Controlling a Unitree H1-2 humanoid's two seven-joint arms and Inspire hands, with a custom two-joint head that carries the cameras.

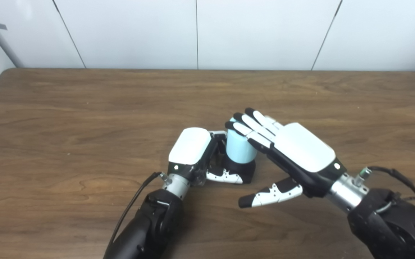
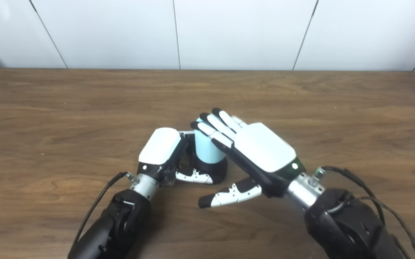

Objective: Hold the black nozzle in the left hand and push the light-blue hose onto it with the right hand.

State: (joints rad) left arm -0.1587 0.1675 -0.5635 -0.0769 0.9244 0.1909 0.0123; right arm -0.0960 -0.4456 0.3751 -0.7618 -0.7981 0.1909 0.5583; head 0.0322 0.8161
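- Light-blue hose stands upright on the black nozzle, near the middle of the wooden table.
- The left hand is wrapped around the nozzle, thumb across its front.
- The right hand is spread open, holding nothing; its fingertips rest against the hose's top and its thumb points out below, clear of the nozzle.

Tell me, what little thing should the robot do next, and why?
Probably press down gently with the right hand. Its fingers lie flat on top of the light-blue hose, which already stands upright on the black nozzle. The left hand grips the nozzle on the table, steadying it.
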